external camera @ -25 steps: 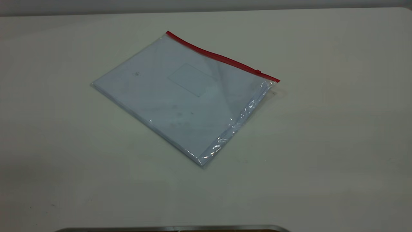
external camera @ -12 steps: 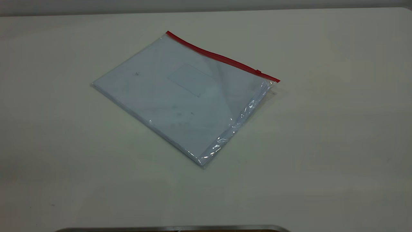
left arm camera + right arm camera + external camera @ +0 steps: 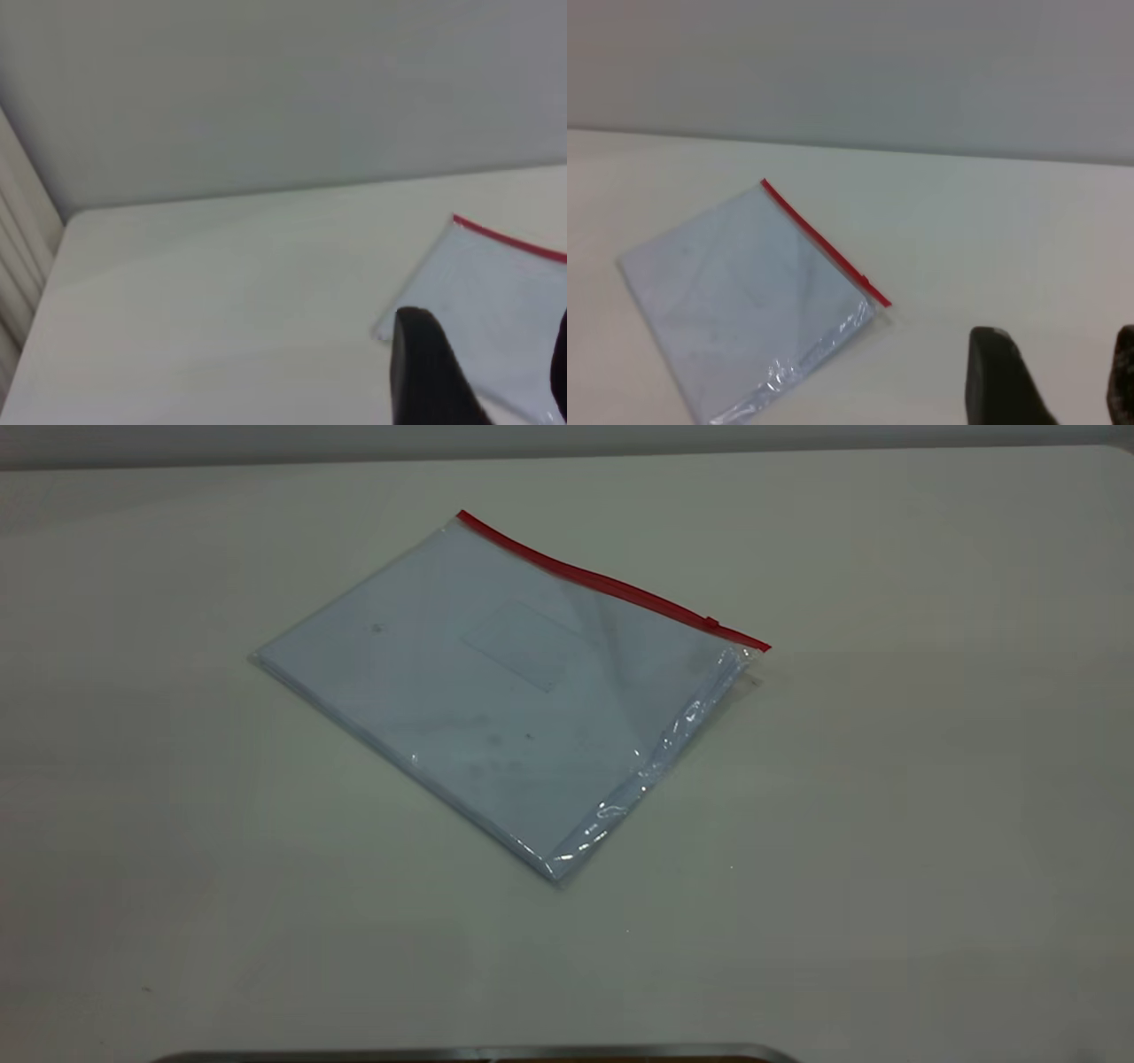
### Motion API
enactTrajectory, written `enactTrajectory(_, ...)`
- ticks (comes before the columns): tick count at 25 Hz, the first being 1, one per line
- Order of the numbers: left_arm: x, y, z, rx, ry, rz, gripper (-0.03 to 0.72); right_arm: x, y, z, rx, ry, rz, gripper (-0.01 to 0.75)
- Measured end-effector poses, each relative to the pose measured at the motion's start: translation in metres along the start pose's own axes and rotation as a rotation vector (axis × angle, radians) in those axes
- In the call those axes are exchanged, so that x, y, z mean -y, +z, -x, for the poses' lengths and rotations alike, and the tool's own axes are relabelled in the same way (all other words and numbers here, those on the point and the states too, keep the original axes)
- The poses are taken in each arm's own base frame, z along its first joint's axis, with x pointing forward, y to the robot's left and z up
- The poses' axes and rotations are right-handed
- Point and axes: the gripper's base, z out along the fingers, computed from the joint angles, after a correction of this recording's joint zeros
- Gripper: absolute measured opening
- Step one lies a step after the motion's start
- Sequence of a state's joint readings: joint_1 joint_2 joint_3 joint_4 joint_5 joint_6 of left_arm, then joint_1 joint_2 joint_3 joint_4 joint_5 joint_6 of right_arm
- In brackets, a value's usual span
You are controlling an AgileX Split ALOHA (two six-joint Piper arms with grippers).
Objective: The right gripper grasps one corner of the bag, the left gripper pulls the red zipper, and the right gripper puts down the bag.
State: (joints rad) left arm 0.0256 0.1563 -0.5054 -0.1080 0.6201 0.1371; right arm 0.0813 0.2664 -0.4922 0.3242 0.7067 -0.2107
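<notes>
On the table (image 3: 886, 824) we count one bag (image 3: 496, 691), lying flat near the middle, turned at a slant, with nothing touching it. We see one table, pale and matte, and it is the largest thing in view; behind its far edge runs one plain grey wall (image 3: 266, 88). At the near edge of the exterior view we see one thin metal strip (image 3: 478, 1052).

Next in size comes the bag itself: clear, shiny plastic with white paper (image 3: 425, 664) inside and one faint rectangular label pocket (image 3: 523, 645) on its face. Its right short side is crinkled and catches the light.

Along the far long edge we count one red zipper (image 3: 611, 586), running from corner to corner. One tiny slider (image 3: 710, 622) sits on it close to the right end, just short of the corner (image 3: 757, 648).

We count two grippers, and neither shows in the exterior view. Each appears only in its own wrist view. In the left wrist view the left gripper (image 3: 496, 372) hangs above the table, apart from the bag, with a wide gap between its two dark fingers (image 3: 425, 363) and nothing between them. In the right wrist view the right gripper (image 3: 1059, 381) hovers over bare table, well apart from the bag's zipper corner; its fingers (image 3: 997, 376) likewise stand wide and hold nothing.
</notes>
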Motion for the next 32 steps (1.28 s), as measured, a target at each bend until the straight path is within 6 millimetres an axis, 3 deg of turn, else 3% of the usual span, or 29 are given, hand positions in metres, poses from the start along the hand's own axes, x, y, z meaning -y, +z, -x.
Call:
enactTrajectory(6,-0.006,0.066,0.018,-0.134,-0.044,-0.005,0.405,0.013,0.076,0.005,-0.240,-0.103,0.042,0.411)
enactTrajectory(10,-0.009,0.110,0.020,-0.259,-0.065,-0.008,0.405,0.021,0.129,-0.005,-0.337,-0.057,0.079,0.444)
enactTrajectory(15,-0.012,0.163,0.027,-0.426,-0.089,-0.020,0.405,0.033,0.192,-0.038,-0.494,0.048,0.105,0.449)
enactTrajectory(22,-0.008,0.223,0.031,-0.656,-0.127,-0.128,0.405,0.050,0.277,-0.080,-0.634,0.104,0.131,0.450)
enactTrajectory(27,0.005,0.256,0.033,-0.701,-0.132,-0.308,0.405,0.057,0.345,-0.112,-0.701,0.130,0.235,0.450)
enactTrajectory(32,0.013,0.273,0.032,-0.660,-0.162,-0.421,0.405,0.067,0.396,-0.142,-0.724,0.156,0.329,0.450)
